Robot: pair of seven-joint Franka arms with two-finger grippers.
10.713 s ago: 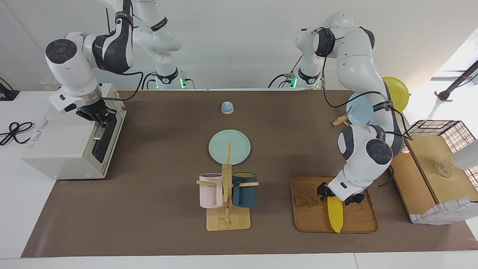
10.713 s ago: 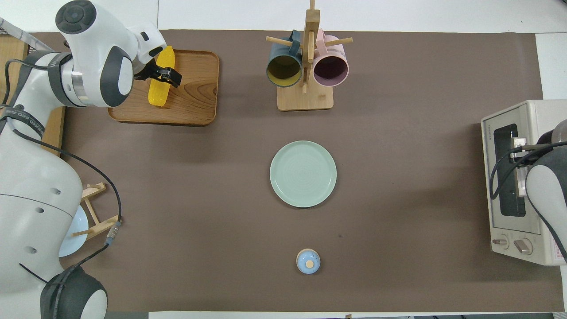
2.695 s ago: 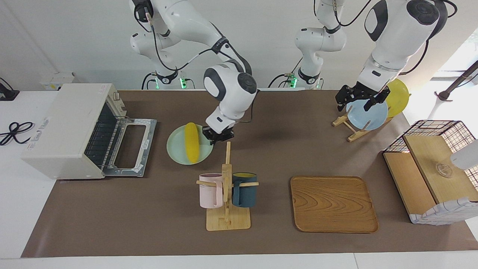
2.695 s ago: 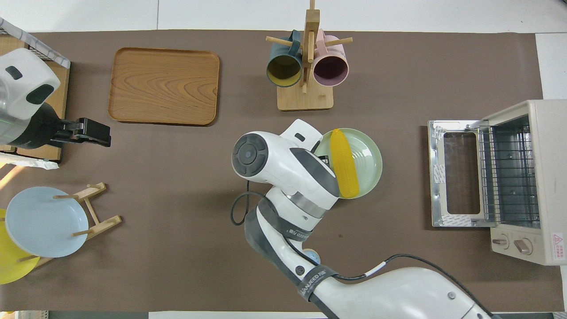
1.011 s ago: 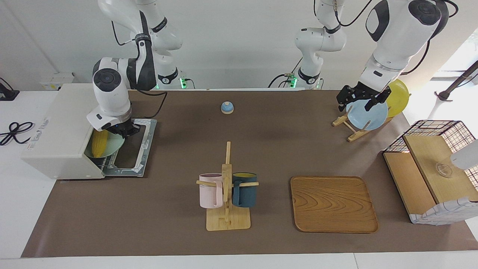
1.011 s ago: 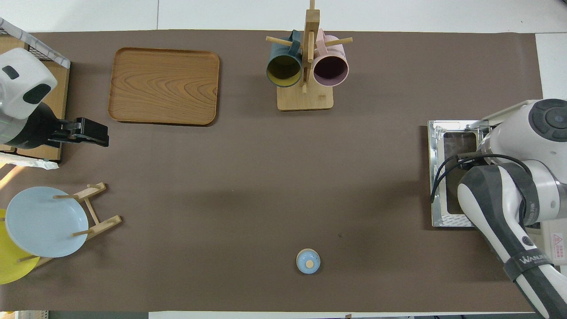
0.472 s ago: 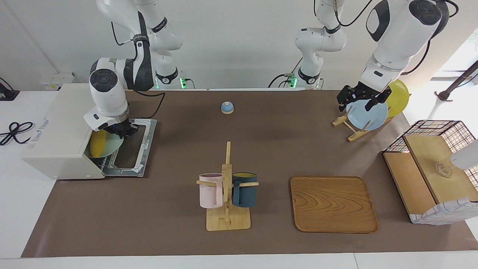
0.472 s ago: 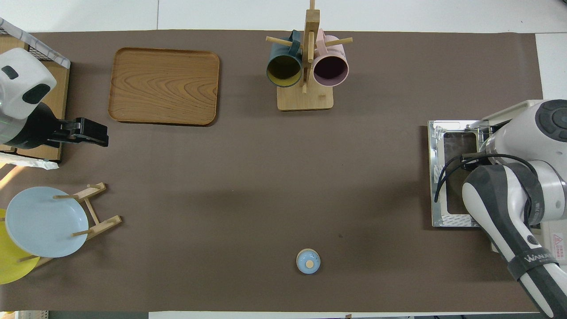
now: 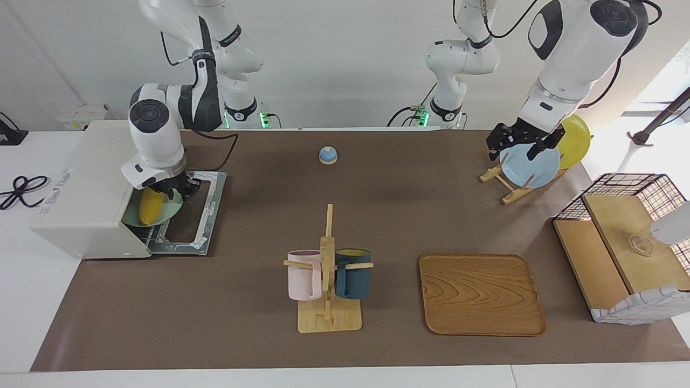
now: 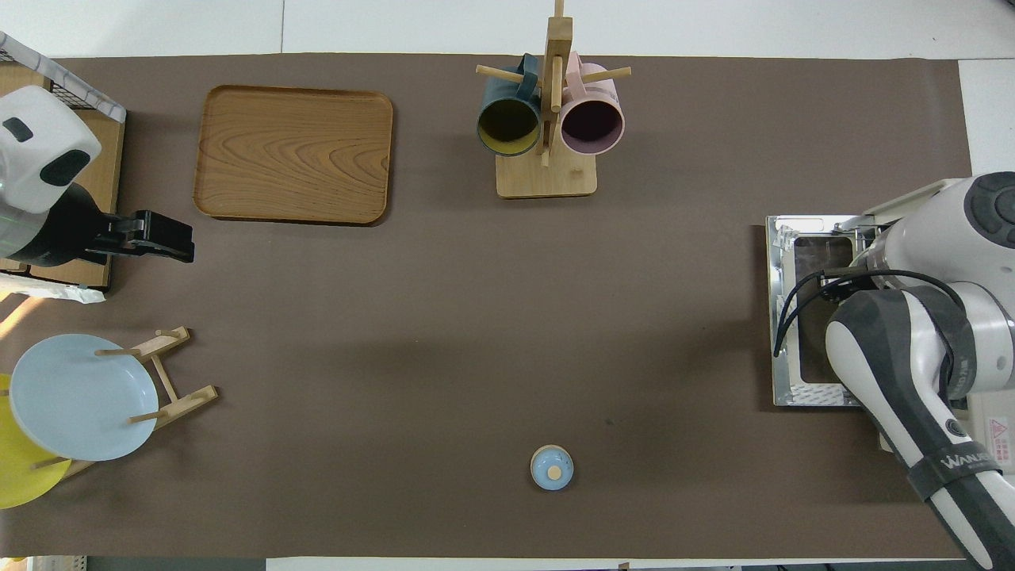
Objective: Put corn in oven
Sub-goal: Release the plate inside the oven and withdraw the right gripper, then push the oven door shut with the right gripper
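Moved: corn [image 9: 150, 205] on green plate [image 9: 171, 211] sits deeper in oven [image 9: 86, 188].
Right gripper [image 9: 180, 188]: part open at plate rim.
Left gripper [image 9: 518, 141]: spread, waits over blue plate [image 9: 531, 168].
Next: close, reopen, withdraw.

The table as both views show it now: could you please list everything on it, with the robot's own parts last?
corn: 1, yellow, on the plate at the oven's mouth
plate: 1, pale green, partly inside the oven
oven: 1, off-white, door dropped open, right arm's end
bell: 1, blue, near the robots
mug rack: 1, wooden, with a pink and a dark teal mug
tray: 1, wooden
plate stand: 1, wooden, holding a blue and a yellow plate
wire box: 1, wood and wire, left arm's end
right gripper: at the plate's rim
left gripper: waiting over the plate stand
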